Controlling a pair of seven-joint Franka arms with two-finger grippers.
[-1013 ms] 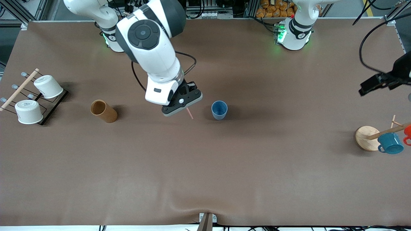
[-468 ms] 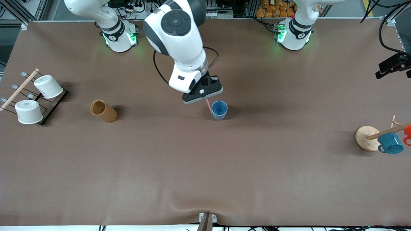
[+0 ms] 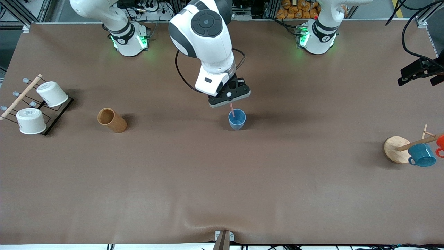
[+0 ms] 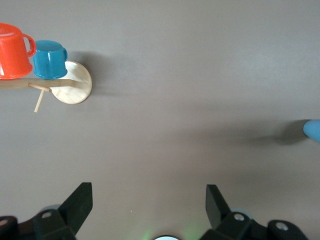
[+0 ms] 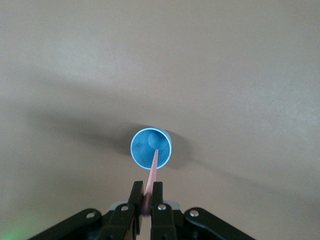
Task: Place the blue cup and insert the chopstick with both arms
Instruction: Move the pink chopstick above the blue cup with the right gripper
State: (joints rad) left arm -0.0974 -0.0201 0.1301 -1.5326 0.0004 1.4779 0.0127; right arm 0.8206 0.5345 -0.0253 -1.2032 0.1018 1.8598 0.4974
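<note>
Chopstick (image 3: pixel 232 112), thin and pale pink, hangs near upright from the right pincer (image 3: pixel 230 102), whose fingers are pressed together on its upper end. In the right wrist view we see its lower tip (image 5: pixel 155 152) lined up over the open mouth of the blue cup (image 5: pixel 151 148); whether the tip is already below the rim we cannot tell.

The blue cup (image 3: pixel 237 119) stands upright on the brown counter (image 3: pixel 222 180), near the middle, directly under the right pincer.

We note the left pincer (image 3: pixel 418 73) up in the air over the left arm's end of the counter, waiting, fingers (image 4: pixel 80 200) spread wide apart with nothing between them. Its wrist view shows bare counter below and the edge of the blue cup (image 4: pixel 313 131) farther off.

Toward the right arm's end, a brown cylinder (image 3: pixel 112 120) stands upright on the counter, and a black wire rack (image 3: pixel 52 116) carries two white cups (image 3: pixel 52 93).

Toward the left arm's end, a wooden mug stand (image 3: pixel 397 149) holds a teal mug (image 3: pixel 421 155) and a red mug (image 3: pixel 440 143).
</note>
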